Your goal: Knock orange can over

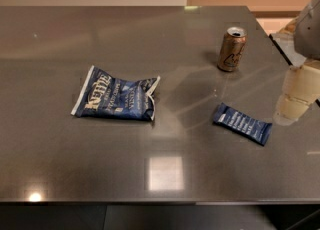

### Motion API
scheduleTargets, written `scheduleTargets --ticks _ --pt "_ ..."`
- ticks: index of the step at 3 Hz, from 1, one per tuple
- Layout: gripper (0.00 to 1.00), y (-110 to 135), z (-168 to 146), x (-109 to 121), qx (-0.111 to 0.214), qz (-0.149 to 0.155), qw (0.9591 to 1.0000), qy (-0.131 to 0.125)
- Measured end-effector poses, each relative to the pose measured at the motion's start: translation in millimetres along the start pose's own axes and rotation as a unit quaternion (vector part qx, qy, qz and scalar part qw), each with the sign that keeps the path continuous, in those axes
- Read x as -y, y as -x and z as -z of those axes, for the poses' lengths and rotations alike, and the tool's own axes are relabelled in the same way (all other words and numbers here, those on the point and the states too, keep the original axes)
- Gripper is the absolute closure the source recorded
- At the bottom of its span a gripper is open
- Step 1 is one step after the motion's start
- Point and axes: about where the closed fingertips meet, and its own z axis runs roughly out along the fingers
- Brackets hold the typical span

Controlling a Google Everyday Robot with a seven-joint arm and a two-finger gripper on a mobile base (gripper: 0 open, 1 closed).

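End effector [296, 96], camera view: hung at right edge above desk [75, 39], grip state couldn't be told. Orange can [232, 49] stood upright, back right, apart from it. Risks: sweep clipping blue bar [242, 123]; toppled can rolling off nearby desk edge. Chip bag [117, 99] read "Kettle"; can's scribble unreadable.

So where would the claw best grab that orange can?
Probably around its middle, across the round wall, coming in level from the right: the orange can stands upright, and the claw hangs at the right edge of the table with nothing between them.
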Motion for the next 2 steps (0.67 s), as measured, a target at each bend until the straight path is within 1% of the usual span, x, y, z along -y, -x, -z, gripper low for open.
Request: scheduleTargets --ticks 1,2 --pt "0.0 1.2 0.6 2.6 0.001 -0.001 1.0 -0.001" --pt "0.0 5.3 -9.0 26.4 0.017 -0.029 0.9994 -0.008"
